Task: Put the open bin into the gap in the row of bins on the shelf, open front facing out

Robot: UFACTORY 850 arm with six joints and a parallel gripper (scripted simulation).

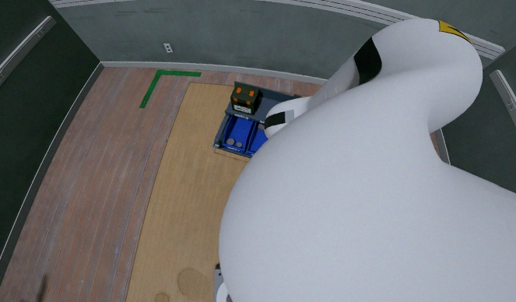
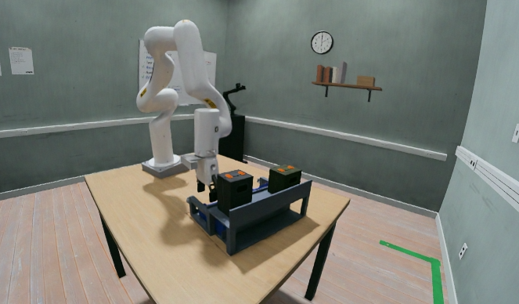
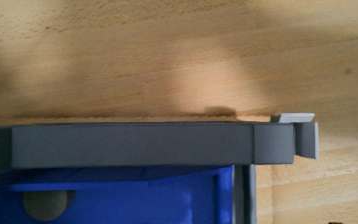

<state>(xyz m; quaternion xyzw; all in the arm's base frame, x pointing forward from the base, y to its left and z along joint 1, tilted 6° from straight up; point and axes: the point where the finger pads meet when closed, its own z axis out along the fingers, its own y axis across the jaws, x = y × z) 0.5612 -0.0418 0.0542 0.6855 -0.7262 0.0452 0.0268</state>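
My gripper (image 2: 207, 191) is open and points down at the front side of the shelf (image 2: 268, 204) (image 1: 269, 102), near its left end in the exterior view. No bin is seen held between the fingers. In the wrist view a blue bin (image 3: 130, 206) with a round grey part (image 3: 45, 204) sits behind the front lip (image 3: 135, 146). In the top view a blue bin (image 1: 240, 130) with round grey parts sits at the left end of the row, and another blue bin (image 1: 258, 141) is beside it. The arm hides the rest of the row. I cannot tell which is the task's bin.
Two dark boxes with orange marks stand on the shelf's upper board, one near my gripper (image 2: 235, 192) and one at the far end (image 2: 284, 179) (image 1: 244, 99). The raised back panel runs behind them. The shelf stands on the wooden table (image 2: 146, 231) (image 1: 177, 202).
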